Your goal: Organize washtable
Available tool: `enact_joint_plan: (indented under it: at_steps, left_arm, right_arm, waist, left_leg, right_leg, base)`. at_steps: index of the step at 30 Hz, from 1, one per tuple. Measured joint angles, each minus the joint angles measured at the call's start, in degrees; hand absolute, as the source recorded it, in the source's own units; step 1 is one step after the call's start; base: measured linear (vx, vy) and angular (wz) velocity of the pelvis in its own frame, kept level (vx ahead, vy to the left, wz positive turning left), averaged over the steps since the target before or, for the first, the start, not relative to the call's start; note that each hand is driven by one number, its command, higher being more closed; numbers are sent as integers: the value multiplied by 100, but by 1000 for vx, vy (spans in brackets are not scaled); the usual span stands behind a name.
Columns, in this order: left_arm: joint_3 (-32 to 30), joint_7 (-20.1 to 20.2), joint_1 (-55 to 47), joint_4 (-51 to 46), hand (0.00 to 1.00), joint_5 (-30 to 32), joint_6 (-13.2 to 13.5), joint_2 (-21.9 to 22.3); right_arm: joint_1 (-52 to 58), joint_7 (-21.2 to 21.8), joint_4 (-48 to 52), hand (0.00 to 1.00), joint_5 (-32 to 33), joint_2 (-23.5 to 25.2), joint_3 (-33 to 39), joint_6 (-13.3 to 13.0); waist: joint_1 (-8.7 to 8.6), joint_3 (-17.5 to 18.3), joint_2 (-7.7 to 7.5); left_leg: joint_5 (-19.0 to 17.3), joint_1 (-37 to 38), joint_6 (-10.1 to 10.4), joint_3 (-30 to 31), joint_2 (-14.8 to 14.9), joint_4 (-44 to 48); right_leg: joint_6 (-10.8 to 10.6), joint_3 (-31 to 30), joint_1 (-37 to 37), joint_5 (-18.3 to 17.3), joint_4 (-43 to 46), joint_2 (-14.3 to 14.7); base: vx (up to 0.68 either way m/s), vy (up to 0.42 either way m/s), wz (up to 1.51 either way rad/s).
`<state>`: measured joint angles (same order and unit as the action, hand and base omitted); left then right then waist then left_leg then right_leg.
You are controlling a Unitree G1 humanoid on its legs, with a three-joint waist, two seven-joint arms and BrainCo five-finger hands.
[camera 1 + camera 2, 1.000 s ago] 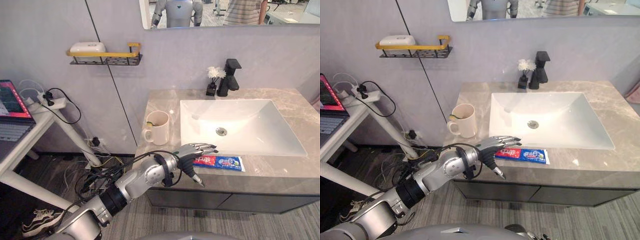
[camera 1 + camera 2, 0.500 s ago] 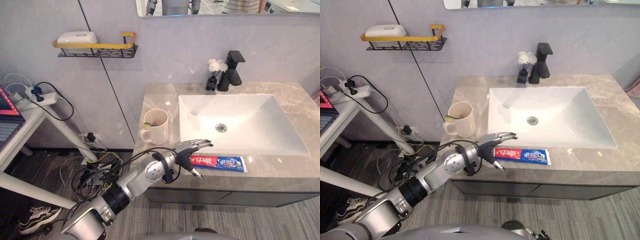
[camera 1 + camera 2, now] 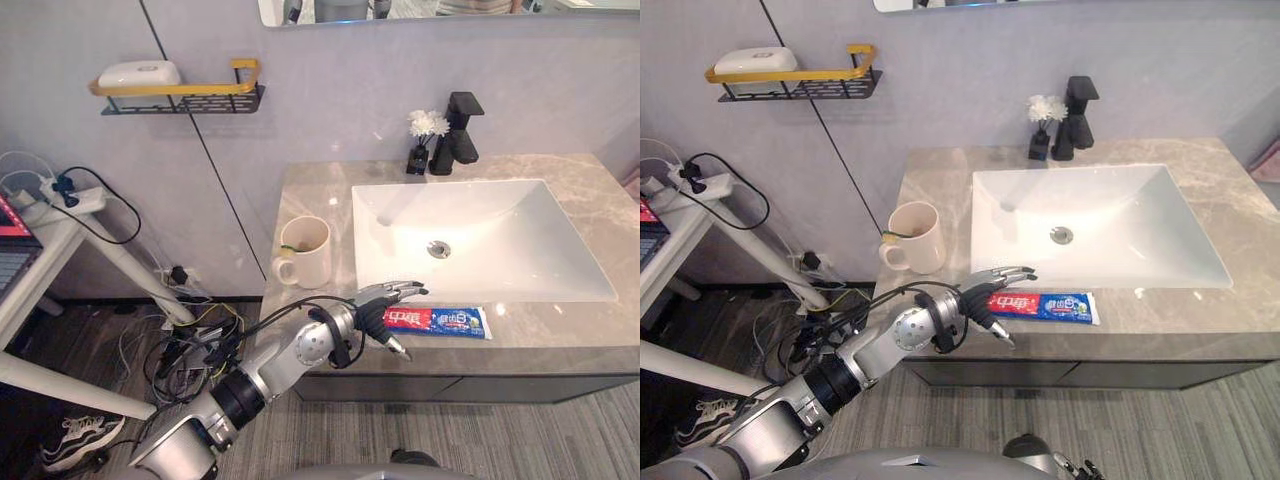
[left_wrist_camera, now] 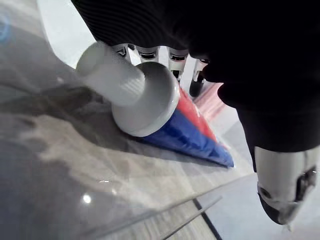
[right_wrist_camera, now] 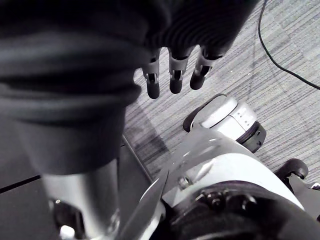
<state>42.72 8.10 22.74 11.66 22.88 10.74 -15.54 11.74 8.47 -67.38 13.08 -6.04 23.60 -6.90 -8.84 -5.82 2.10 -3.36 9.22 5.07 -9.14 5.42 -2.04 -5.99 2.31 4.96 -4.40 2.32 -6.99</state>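
Observation:
A red and blue toothpaste tube [image 3: 445,321] lies flat on the grey marble counter [image 3: 310,190] along its front edge, before the white sink [image 3: 470,240]. Its white cap [image 4: 125,85] points toward my left hand [image 3: 372,312]. That hand is open, its straight fingers [image 4: 176,56] reaching over the tube's cap end and its thumb [image 4: 282,185] spread apart on the near side. A cream mug [image 3: 305,252] stands left of the sink. My right hand [image 5: 172,75] hangs open and relaxed over the floor, holding nothing.
A black faucet [image 3: 462,130] and a small black vase of white flowers [image 3: 422,140] stand behind the sink. A yellow-railed wall shelf [image 3: 180,95] with a white soap holder hangs at upper left. A white side table [image 3: 50,240] with cables stands at the left.
The whole picture has shifted, so the camera has moved. My left hand stays at the tube's cap end, and the tube lies where it was.

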Motion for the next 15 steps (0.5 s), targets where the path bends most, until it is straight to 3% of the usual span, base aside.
enact_joint_plan:
  at_steps: [3, 4, 15]
  left_arm:
    - [2, -7, 0, 159, 0, -5, 1, 92]
    - [2, -9, 0, 208, 100, -5, -4, 120]
    - [-181, -347, 203, 546, 100, 29, -120, 385]
  right_arm:
    - [0, -4, -1, 0, 158, 3, 0, 0]
    - [0, -4, 0, 0, 158, 3, 0, 0]
    - [5, -99, 0, 0, 160, 4, 52, 0]
  waist:
    - [-9, -6, 12]
    - [-11, -9, 18]
    - [-22, -53, 98]
  left_leg:
    - [0, -4, 0, -27, 0, -1]
    - [0, -9, 0, -32, 0, -1]
    - [0, -15, 0, -96, 10, 8]
  right_leg:
    - [-4, -23, 1, 36, -45, 1]
    - [-5, -26, 7, 55, -74, 2]
    - [-7, -93, -6, 99, -120, 18]
  base:
    - [-3, 4, -4]
    - [-11, 9, -6]
    - [-3, 3, -2]
